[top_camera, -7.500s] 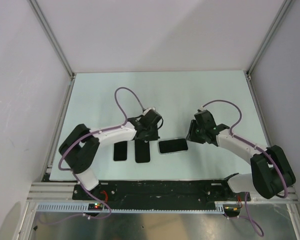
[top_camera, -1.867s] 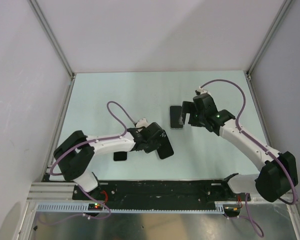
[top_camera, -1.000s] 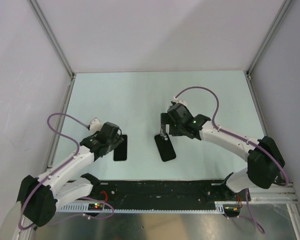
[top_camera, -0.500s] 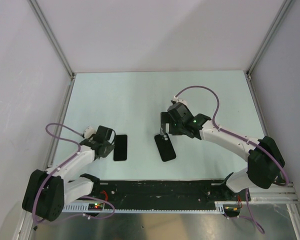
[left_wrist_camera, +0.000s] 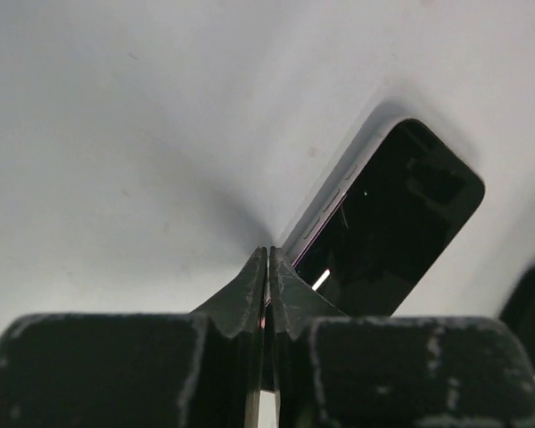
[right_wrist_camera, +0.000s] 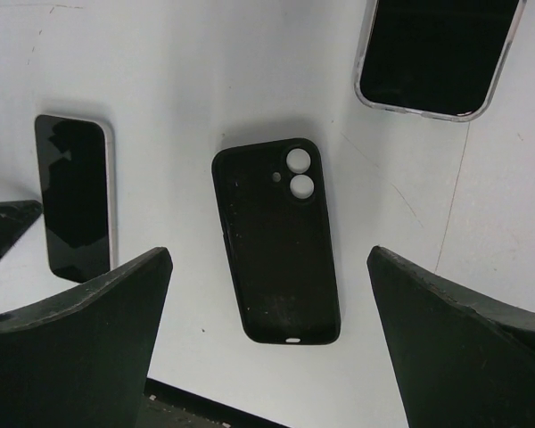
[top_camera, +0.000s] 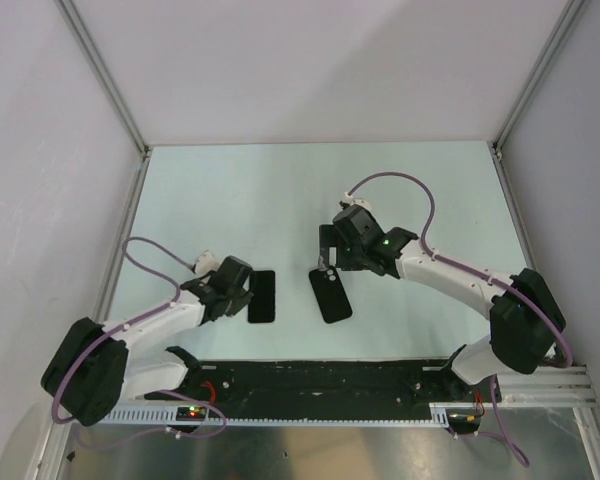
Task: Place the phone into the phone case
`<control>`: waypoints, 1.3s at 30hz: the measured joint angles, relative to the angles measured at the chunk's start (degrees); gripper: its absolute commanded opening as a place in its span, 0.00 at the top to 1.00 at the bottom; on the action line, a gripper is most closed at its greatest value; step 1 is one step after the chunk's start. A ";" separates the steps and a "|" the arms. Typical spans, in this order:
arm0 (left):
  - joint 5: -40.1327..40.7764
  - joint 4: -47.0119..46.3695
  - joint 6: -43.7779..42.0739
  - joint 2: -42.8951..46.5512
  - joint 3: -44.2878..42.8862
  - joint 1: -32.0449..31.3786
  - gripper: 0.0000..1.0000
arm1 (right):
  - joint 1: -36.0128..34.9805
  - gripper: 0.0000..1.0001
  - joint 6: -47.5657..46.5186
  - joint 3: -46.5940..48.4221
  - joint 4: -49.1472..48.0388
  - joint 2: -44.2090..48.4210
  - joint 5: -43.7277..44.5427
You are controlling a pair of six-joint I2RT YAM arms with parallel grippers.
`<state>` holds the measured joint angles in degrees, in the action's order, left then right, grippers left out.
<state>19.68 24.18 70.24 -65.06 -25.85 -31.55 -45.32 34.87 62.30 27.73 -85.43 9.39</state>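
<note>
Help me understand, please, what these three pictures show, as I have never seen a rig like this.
These are two robot arms bolted at a table's near edge, each ending in a two-finger gripper. One picture looks down from above; the other two come from cameras on the left and right wrists. On the pale table lie a black phone case and two phones. The left gripper is shut, its tips at the long side of one phone. The right gripper hangs open above the case, with the second phone just beyond. Neither gripper holds anything.
</note>
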 measured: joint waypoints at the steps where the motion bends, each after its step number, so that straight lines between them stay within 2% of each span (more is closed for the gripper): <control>1: -0.07 -0.20 0.66 -0.55 -0.26 -1.57 0.92 | 0.00 0.02 -0.02 0.00 -0.22 -0.24 -0.04; 12: -2.16 -0.24 8.52 -4.33 -2.89 -15.89 0.93 | -0.79 0.02 -0.17 0.31 -1.88 -3.72 -0.85; 17: -2.38 2.14 8.55 -1.84 -2.91 -16.46 0.90 | -2.69 0.01 -0.17 1.90 -1.90 -5.46 -0.68; 22: -1.55 5.86 5.79 8.02 -2.84 -9.79 0.77 | -5.92 0.01 -2.60 3.91 -3.23 -7.93 -1.07; 26: -0.85 7.72 2.14 13.68 -2.95 -2.93 0.61 | -9.57 0.01 -6.03 6.51 -4.70 -11.76 -1.77; 34: -4.50 10.64 -8.66 15.10 -9.86 15.69 0.28 | -15.80 0.01 -9.90 11.13 -5.75 -19.47 -2.29; 39: -7.72 10.67 -13.46 15.17 -13.64 21.14 0.13 | -17.88 0.01 -10.69 12.87 -5.99 -22.82 -2.64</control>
<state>11.97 34.85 56.77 -49.89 -39.48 -10.41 -63.20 24.18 75.18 21.74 -108.25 6.74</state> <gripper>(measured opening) 0.814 0.993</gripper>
